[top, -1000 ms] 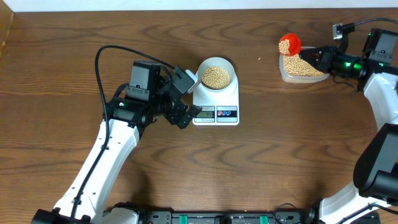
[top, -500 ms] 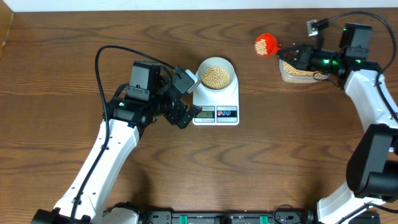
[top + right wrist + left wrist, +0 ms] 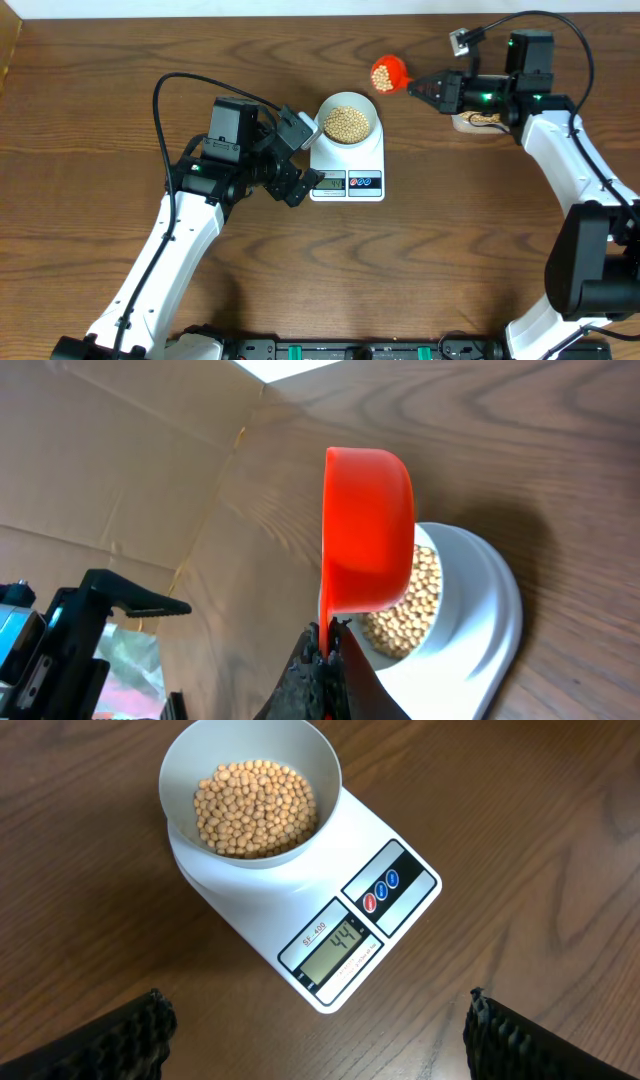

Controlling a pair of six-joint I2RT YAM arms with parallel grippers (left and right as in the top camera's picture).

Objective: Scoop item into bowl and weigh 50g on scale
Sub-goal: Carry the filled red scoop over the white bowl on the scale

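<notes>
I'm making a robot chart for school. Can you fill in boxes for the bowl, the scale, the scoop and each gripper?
bowl: sits on the scale, holds beans
scale display: shows 44
red scoop: carries beans, in the air beside the bowl, not yet over it
right gripper: shut on the scoop's handle
left gripper: open, empty, next to the scale

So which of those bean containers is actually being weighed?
The white bowl: it alone sits on the scale. The red scoop hangs in the right gripper, and the clear tub stands on the table.
</notes>
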